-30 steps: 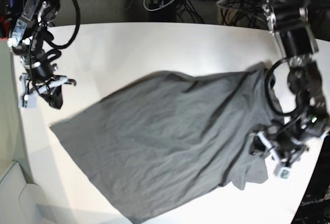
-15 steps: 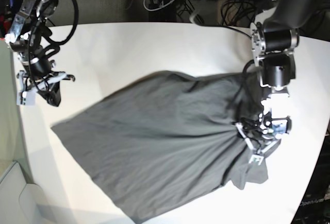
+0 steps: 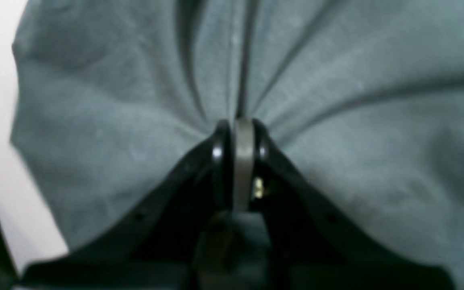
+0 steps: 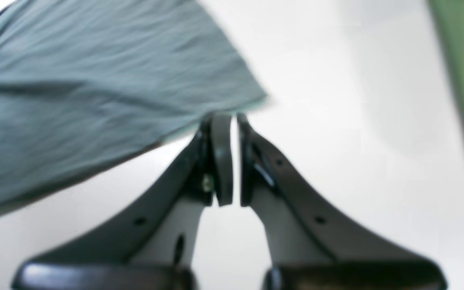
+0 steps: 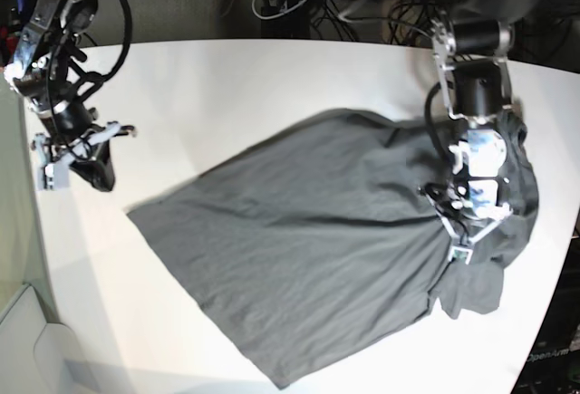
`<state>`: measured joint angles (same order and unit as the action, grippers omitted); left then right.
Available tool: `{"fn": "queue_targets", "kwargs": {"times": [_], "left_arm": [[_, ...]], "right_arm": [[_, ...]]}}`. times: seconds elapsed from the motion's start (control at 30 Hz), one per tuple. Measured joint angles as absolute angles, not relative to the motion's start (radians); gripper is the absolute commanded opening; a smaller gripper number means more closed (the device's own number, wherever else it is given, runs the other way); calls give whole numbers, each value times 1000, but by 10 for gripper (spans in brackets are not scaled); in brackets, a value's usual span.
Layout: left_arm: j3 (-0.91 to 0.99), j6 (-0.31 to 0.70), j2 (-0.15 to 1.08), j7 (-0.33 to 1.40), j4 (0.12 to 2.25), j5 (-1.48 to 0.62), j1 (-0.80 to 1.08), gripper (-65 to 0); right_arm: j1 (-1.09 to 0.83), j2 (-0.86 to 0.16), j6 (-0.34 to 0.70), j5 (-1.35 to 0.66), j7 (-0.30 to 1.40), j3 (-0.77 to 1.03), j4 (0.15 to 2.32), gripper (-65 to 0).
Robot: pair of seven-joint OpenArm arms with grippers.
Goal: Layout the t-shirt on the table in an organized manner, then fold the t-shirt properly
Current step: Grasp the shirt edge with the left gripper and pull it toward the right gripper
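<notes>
Across the white bench [image 5: 272,77] the dark grey t-shirt [image 5: 308,249] lies spread and wrinkled. On it, the left gripper [image 3: 238,125] has its jaws clenched on a pinch of cloth, folds radiating outward. Farther off, beside the shirt's corner, the right gripper [image 4: 230,119] hangs, jaws closed on nothing.

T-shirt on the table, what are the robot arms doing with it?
The left gripper has pinched a bunch of the grey t-shirt, so folds fan out from its tips. The shirt lies crooked and wrinkled on the white table, not folded yet. The right gripper is shut too, off near one corner of the shirt, holding nothing.
</notes>
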<state>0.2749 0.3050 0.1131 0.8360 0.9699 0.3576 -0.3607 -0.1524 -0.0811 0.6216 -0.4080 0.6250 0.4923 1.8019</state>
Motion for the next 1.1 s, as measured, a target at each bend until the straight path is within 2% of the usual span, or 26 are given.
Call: {"fn": "queue_targets", "kwargs": {"times": [0.1,0.27,0.4,0.47,0.6,0.7,0.93,1.1], "left_arm": [[271,325,58,978,1147,356,-287,-609],[268,402,42,1307,1420,291,-220,-609],[272,542,118,1393,1657,314,-247,-609],[271,555,157,1387,1716,314,-255,-609],[274,559,245,1385,1614,306,-233,-610],[275,558,281,1277,1524,310,-205,-610],[274,554,265,1133,1311,317,-142,-610],[278,546,279,1075,1242,333,-156,-610]], "right_arm": [[-154,-80,684,-402,628,481,1800,-613],[-145,-93,691,-400,672,337,1795,-613],[-125,-96,692,-406,702,229,1795,-613],[-127,-95,691,-401,744,183,1795,-614],[-129,-82,692,-401,781,38,1796,-615],[-131,-60,691,-402,775,-53,1799,-615],[-134,-17,691,-402,775,-250,1788,-614],[-122,6,695,-413,757,-344,1660,-616]]}}
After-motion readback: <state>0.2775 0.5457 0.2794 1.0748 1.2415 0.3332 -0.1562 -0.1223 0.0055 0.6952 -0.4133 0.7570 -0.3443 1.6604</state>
